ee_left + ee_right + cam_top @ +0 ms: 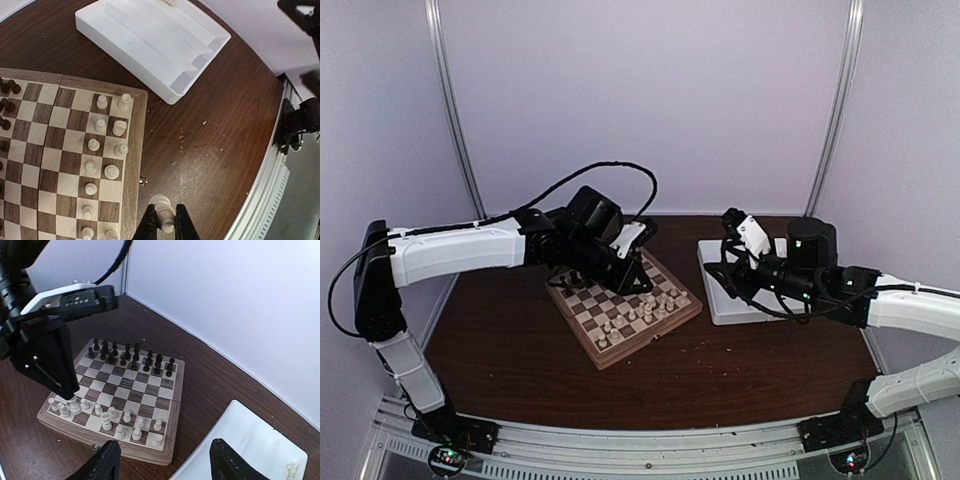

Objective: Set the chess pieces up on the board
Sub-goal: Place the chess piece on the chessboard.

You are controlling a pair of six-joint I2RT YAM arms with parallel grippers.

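At a corner of the board [134, 150], a cream piece [161, 207] is pinched in the left gripper [165, 227]; beside the tray [125, 45], the right gripper [165, 462] is spread wide.

board [134, 160] 1 | tray [150, 45] 1 | dark pieces [134, 364] 16 | cream pieces [111, 171] 14+

Left claw [165, 223] pinched shut, right claw [166, 462] — spread open
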